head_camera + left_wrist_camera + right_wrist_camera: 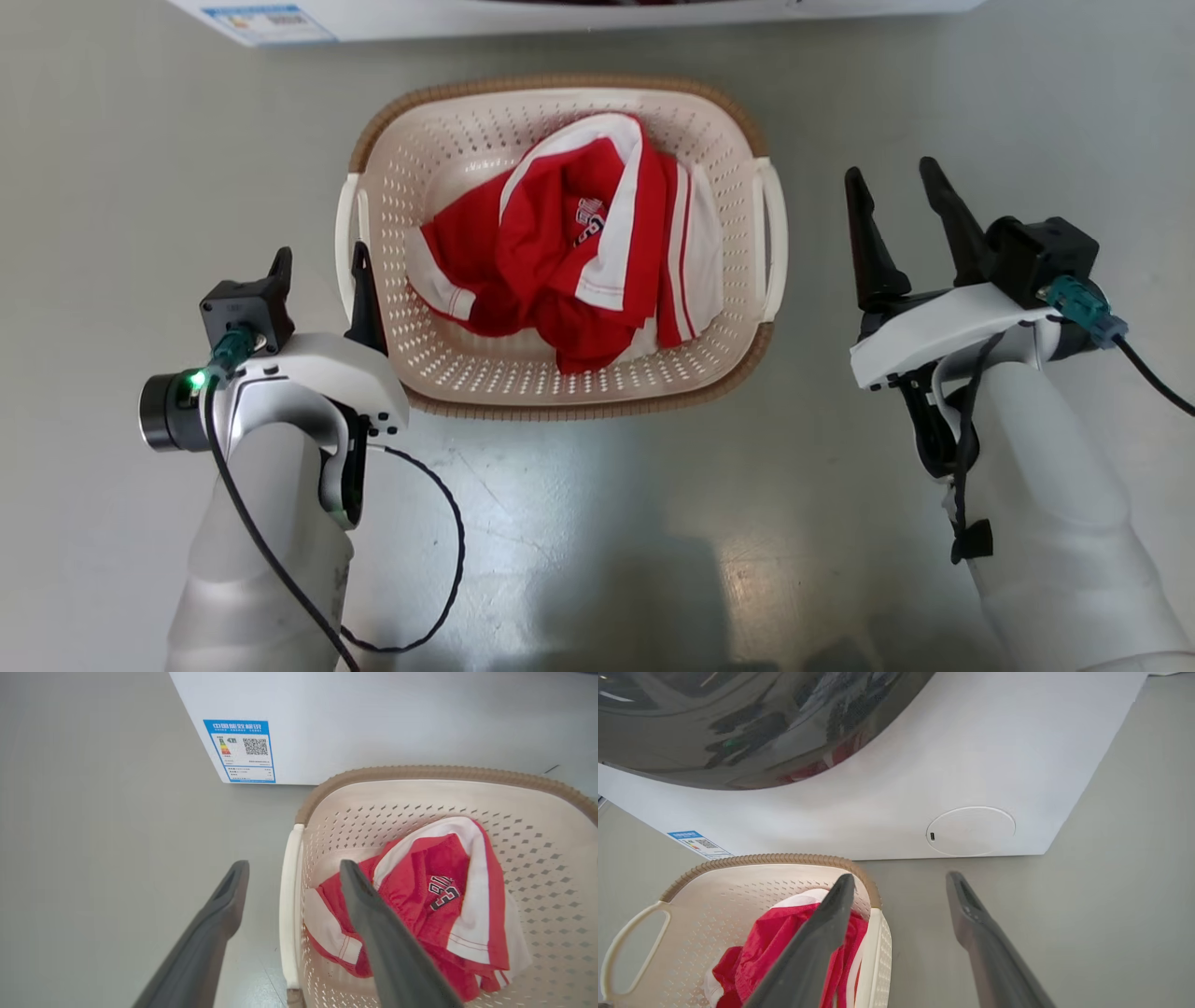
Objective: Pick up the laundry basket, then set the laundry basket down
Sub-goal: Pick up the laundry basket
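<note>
Finding the left gripper (320,280) open astride one handle (290,896) of the laundry basket (439,149) and the right gripper (894,229) open, empty and apart, we judge a one-sided lift could tip it.

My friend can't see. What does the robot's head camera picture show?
A cream laundry basket holding red and white clothes sits on a grey floor. The left gripper, open, has one finger on each side of the basket's left handle; the right gripper, open, is apart from the right handle.
</note>
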You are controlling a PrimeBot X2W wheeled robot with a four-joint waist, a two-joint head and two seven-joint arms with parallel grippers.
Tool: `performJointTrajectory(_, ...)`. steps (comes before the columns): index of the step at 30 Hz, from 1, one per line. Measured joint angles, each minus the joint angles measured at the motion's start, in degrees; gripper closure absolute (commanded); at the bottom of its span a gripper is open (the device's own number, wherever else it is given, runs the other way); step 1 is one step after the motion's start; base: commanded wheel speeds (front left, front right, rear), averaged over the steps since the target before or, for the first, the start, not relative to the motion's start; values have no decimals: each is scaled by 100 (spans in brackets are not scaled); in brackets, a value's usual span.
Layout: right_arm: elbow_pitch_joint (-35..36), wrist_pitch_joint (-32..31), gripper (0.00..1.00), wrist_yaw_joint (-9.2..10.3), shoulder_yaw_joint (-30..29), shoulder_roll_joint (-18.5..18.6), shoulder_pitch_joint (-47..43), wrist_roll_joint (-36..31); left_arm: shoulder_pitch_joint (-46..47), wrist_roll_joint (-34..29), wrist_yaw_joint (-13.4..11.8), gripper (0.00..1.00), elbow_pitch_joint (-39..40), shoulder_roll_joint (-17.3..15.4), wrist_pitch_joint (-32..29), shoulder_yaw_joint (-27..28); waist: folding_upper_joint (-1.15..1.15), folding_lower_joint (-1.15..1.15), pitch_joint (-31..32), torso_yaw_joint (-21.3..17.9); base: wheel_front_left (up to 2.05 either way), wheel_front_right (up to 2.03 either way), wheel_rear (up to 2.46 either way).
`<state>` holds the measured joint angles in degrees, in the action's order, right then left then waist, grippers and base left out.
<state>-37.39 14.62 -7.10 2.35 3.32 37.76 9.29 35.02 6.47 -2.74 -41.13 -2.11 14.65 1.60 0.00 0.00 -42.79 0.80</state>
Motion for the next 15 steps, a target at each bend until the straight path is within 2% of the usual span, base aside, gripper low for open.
performJointTrajectory(15,-747,0,0,-1,352,37,628,82,824,-41,58,0,-865,41,-1,-71,0,0,-674,172,0,0,0)
